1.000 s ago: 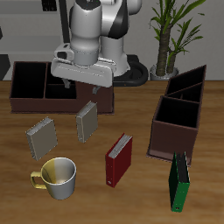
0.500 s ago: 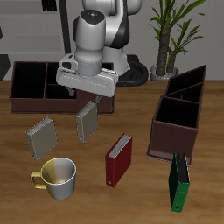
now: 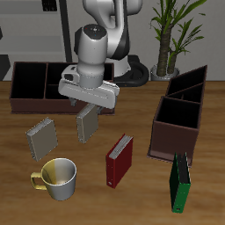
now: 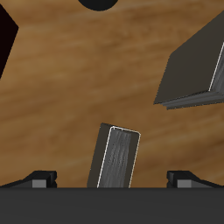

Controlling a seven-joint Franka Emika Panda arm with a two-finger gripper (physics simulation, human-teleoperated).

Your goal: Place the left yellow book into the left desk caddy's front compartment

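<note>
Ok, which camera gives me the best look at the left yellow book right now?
The wrist view: the left yellow book stands between the open gripper's fingers, top edge clear. The exterior view shows the book whole, with its top partly hidden by the gripper.

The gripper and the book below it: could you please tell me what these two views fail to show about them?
- Exterior view: the gripper body hides the top of the left yellow book, so contact cannot be judged.
- Wrist view: the gripper body hides this book's lower end; only the jaws' tips show, apart on either side.
- Wrist view: the other yellow book is cut off by the frame edge.
- Wrist view: the left desk caddy is mostly out of frame.
</note>
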